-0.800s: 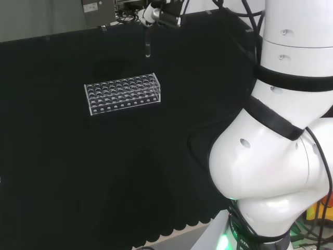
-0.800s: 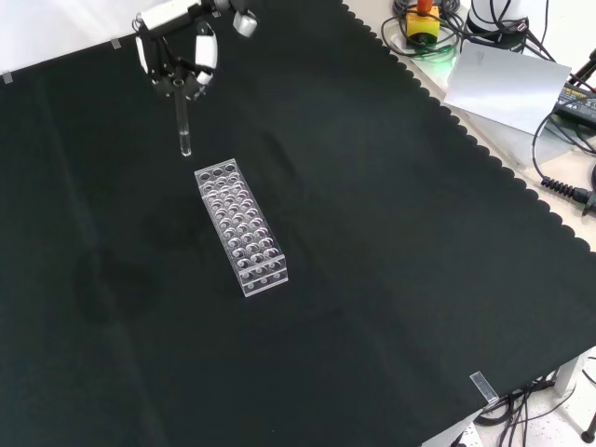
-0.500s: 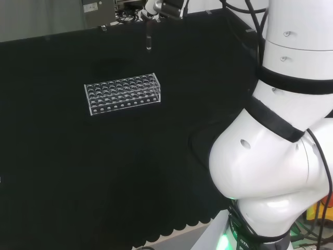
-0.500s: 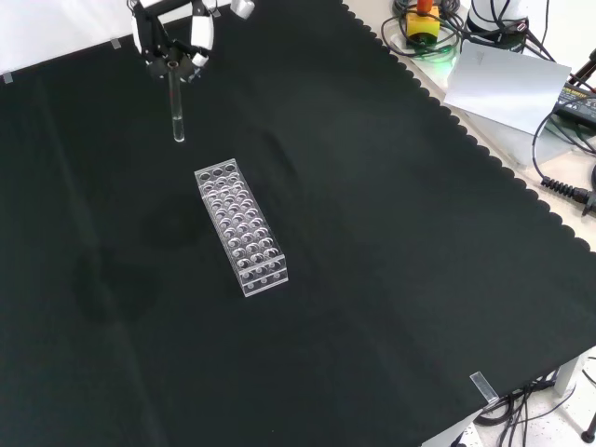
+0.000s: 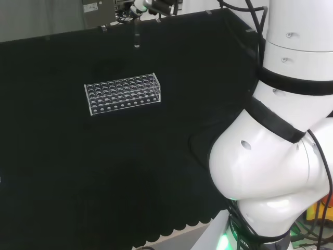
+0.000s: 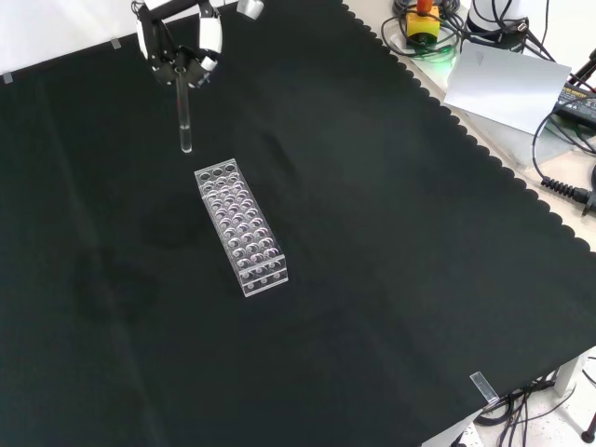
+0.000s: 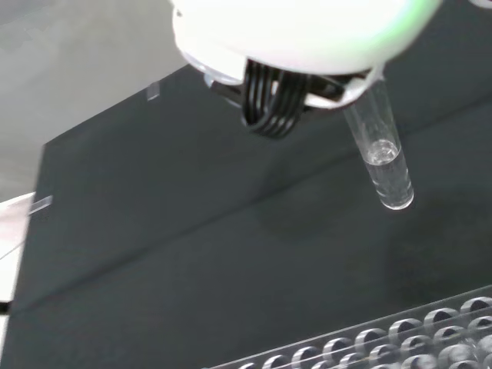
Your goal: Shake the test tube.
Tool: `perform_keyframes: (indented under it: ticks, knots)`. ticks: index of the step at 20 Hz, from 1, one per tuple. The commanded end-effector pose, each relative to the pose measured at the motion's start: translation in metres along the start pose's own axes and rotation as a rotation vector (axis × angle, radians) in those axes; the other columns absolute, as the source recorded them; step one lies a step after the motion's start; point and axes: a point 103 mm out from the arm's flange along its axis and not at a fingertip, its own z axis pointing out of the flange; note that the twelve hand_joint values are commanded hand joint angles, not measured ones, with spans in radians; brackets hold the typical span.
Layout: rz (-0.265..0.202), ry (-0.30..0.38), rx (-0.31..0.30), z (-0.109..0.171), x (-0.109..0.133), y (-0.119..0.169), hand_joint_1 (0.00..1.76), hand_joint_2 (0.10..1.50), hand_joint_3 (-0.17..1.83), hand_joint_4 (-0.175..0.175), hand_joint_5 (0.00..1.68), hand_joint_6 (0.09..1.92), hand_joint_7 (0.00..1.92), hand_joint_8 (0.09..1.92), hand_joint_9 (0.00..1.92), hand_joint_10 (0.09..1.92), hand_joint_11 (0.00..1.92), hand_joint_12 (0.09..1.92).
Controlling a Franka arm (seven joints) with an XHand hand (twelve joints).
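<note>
The hand (image 6: 177, 47) hangs at the top left of the front view, its fingers curled round the upper end of a clear glass test tube (image 6: 184, 116). The tube points down, roughly upright, with its round bottom in the air above the cloth, just beyond the far end of the rack. The head view has the hand (image 5: 153, 5) at the top edge with the test tube (image 5: 137, 37) below it. Seen from the wrist, the test tube (image 7: 382, 157) carries a little clear liquid near its bottom.
A clear plastic test tube rack (image 6: 240, 226) with several empty holes lies on the black cloth (image 6: 391, 261); in the head view the rack (image 5: 123, 93) sits left of the arm's white links (image 5: 281, 140). Cables and a silver sheet (image 6: 507, 84) lie beyond the cloth's scalloped edge.
The hand and tube have swung: in the head view the tube moved left and up, in the front view it went up-left, then back down to the right.
</note>
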Motion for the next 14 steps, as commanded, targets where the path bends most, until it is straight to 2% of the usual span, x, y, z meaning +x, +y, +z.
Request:
perform_keyframes:
  ticks: [1, 4, 7, 11, 14]
  knots:
    - [-0.089, 0.026, 0.043, 0.017, 0.051, -0.006, 1.33, 0.55, 0.77, -0.175, 1.38, 0.49, 1.43, 0.49, 1.67, 0.65, 1.28, 0.85]
    - [-0.119, 0.026, 0.052, 0.019, 0.066, -0.01, 1.33, 0.55, 0.77, -0.175, 1.37, 0.49, 1.43, 0.49, 1.66, 0.65, 1.28, 0.85]
    - [-0.113, 0.025, 0.045, 0.015, 0.063, -0.013, 1.33, 0.55, 0.77, -0.175, 1.37, 0.5, 1.43, 0.49, 1.66, 0.65, 1.28, 0.85]
    - [-0.059, 0.008, 0.021, 0.005, 0.036, -0.017, 1.33, 0.55, 0.78, -0.175, 1.37, 0.5, 1.43, 0.5, 1.66, 0.65, 1.28, 0.85]
    - [0.004, -0.018, -0.003, -0.006, 0.0, -0.02, 1.33, 0.55, 0.78, -0.175, 1.37, 0.5, 1.43, 0.5, 1.66, 0.66, 1.28, 0.85]
